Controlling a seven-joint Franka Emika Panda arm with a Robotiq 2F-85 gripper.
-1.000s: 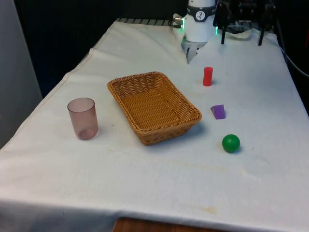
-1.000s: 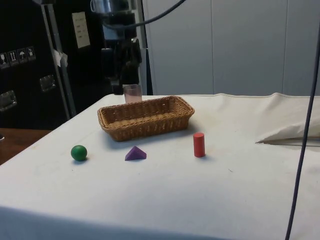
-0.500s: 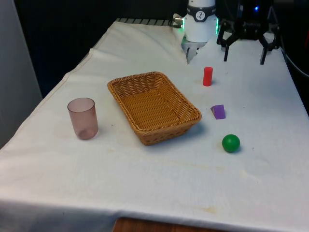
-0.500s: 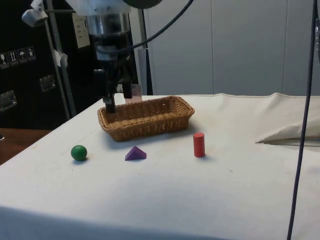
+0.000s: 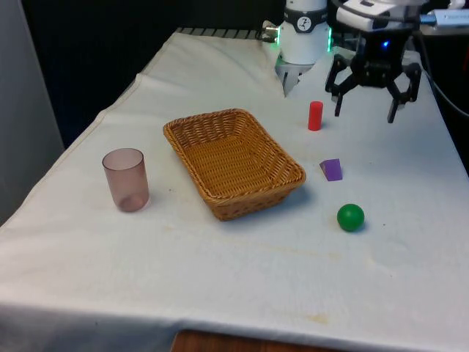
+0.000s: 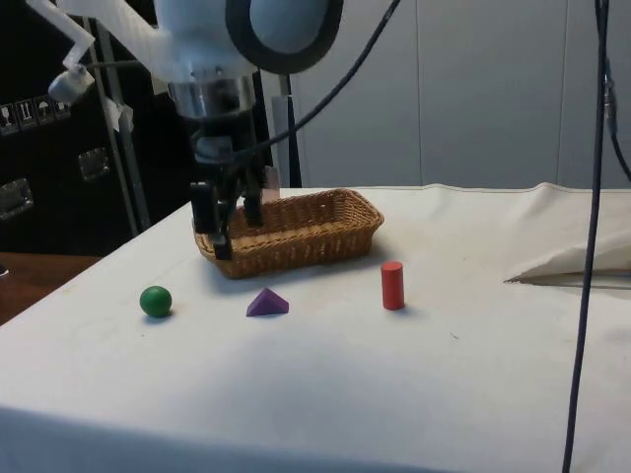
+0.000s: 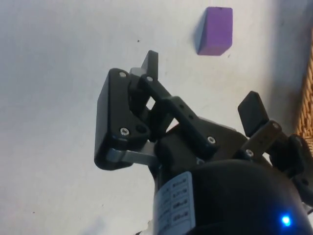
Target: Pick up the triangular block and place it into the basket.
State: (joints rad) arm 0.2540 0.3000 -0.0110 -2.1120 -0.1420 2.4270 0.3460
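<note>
- Basically nothing is done yet. The purple triangular block (image 5: 332,169) sits on the white cloth, and the wicker basket (image 5: 233,162) has nothing in it as far as I can see.
- The gripper (image 5: 368,94) hangs in the air with its fingers spread wide and nothing between them. So the whole job is left: get down to the block, close on it, lift, carry it over, drop it in.
- Where the block is: on the cloth just off the basket's long side, on the front view's right of it, between the red cylinder (image 5: 315,116) and the green ball (image 5: 350,217). In the side view the block (image 6: 267,303) lies in front of the basket (image 6: 288,232), apart from it.
- Block vs gripper: in the front view the gripper is up above the table, further back than the block and a bit toward the front view's right, closer to the red cylinder. It's not over the block yet, I'd say.
- The wrist view backs that up: the block (image 7: 215,30) sits out past the fingertips (image 7: 151,60), well clear of them, not between them.
- There's also a pinkish cup (image 5: 125,179) on the far side of the basket, out of the way.
</note>
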